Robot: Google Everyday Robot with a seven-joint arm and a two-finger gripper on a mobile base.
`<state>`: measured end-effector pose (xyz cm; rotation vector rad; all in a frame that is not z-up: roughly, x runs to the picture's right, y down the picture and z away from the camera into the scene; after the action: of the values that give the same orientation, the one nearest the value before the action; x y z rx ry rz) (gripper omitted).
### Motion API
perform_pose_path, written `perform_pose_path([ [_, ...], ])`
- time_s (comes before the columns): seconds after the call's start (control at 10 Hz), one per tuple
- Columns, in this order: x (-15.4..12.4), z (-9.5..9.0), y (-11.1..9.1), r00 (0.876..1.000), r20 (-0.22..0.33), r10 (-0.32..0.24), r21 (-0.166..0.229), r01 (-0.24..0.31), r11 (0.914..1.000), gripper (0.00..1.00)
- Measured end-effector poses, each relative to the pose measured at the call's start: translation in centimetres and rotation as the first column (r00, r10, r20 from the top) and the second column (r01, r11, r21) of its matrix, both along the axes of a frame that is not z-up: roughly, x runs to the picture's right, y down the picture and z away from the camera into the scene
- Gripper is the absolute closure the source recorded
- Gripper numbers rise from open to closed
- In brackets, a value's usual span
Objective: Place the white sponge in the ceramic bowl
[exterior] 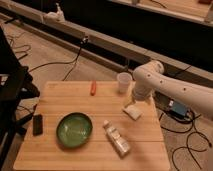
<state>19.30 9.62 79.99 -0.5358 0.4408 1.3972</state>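
Note:
The white sponge lies on the wooden table at its right side. The green ceramic bowl sits left of centre, toward the front. My white arm reaches in from the right, and my gripper hangs just above the sponge, right over it. The arm's wrist hides most of the gripper.
A translucent white cup stands at the back right, just behind the gripper. A white labelled bottle lies at the front between bowl and sponge. A small orange-red object lies at the back. A black device lies at the left edge.

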Motion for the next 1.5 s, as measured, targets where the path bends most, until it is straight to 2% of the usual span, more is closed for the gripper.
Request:
perform_pose_path([
  [0.3,-1.0,0.4,0.4,0.999,0.026,0.018,-0.009,-0.017,0.9998,0.20],
  [0.5,-3.8,1.7,1.1,0.993,0.097,0.061,-0.027,-0.059,0.9979,0.20],
  [0.7,-4.4,3.1,1.5,0.987,0.134,0.085,-0.042,-0.080,0.9959,0.20],
  [0.9,-3.8,5.0,1.3,0.988,0.140,0.057,-0.034,-0.052,0.9980,0.20],
  [1.2,-1.2,6.7,1.0,0.994,0.108,-0.002,-0.020,0.005,0.9998,0.20],
  [1.5,-0.8,7.7,2.2,0.992,0.125,-0.005,-0.037,0.010,0.9993,0.20],
])
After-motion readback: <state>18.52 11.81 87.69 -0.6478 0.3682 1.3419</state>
